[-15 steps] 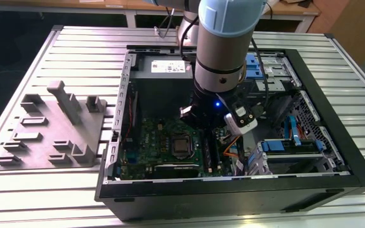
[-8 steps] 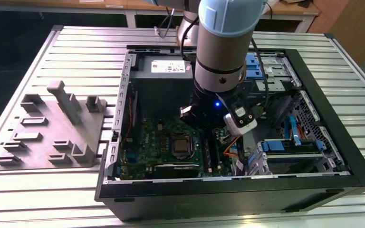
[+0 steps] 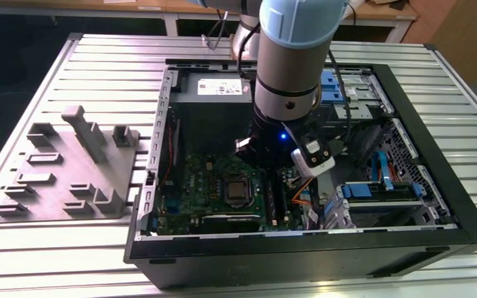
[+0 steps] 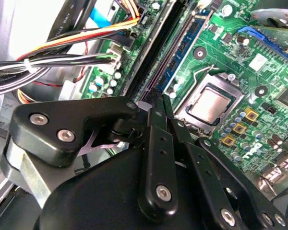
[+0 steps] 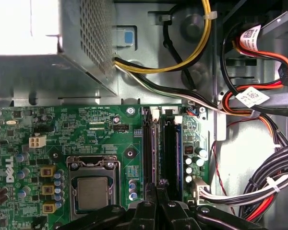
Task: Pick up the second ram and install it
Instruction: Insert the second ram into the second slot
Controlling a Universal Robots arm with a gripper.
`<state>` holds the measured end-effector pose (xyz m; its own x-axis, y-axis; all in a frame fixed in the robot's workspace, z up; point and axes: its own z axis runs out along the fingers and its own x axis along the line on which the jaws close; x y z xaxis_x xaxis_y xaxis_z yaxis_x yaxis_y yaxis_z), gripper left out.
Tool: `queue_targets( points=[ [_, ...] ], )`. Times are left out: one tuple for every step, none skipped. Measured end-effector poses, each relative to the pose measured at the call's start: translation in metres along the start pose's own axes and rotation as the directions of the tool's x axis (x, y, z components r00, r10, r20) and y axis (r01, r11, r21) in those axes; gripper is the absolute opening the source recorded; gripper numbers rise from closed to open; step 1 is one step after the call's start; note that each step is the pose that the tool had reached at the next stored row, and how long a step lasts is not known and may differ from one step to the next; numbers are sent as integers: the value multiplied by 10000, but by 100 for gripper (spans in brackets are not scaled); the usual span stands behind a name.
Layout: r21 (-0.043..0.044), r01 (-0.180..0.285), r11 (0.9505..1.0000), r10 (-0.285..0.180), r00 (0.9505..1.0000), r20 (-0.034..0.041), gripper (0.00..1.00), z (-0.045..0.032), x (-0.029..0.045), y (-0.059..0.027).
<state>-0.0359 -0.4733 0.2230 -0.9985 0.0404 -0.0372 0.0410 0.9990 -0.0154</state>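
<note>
The gripper is holding its fingers drawn together, tips bearing down over the memory slots. What looks to be the second ram is standing in the slot just under them, though I cannot tell whether it is seated. Pressing off-centre is risking a tilted stick or a flexed motherboard. Counting outward: one gripper, one CPU socket, one grey tray beside the case.

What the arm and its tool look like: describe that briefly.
The arm: pale blue joint cap, grey tube, black wrist with a blue light and a white camera. The tool: black jointed bars with silver screws.
</note>
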Motion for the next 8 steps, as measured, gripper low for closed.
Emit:
queue_targets(
  points=[
    [1,-12,10000,12,10000,0,12,0,0,0],
    [1,-28,10000,28,10000,0,12,0,0,0],
    [2,-57,10000,57,10000,-1,12,0,0,0],
    [3,-89,10000,89,10000,-1,12,0,0,0],
    [4,-116,9999,116,9999,-1,12,0,-1,0],
    [5,-136,9999,136,9999,-2,12,0,-1,0],
    [6,-144,9999,144,9999,-2,12,0,-1,0],
    [6,-151,9999,151,9999,-2,12,0,-1,0]
  ],
)
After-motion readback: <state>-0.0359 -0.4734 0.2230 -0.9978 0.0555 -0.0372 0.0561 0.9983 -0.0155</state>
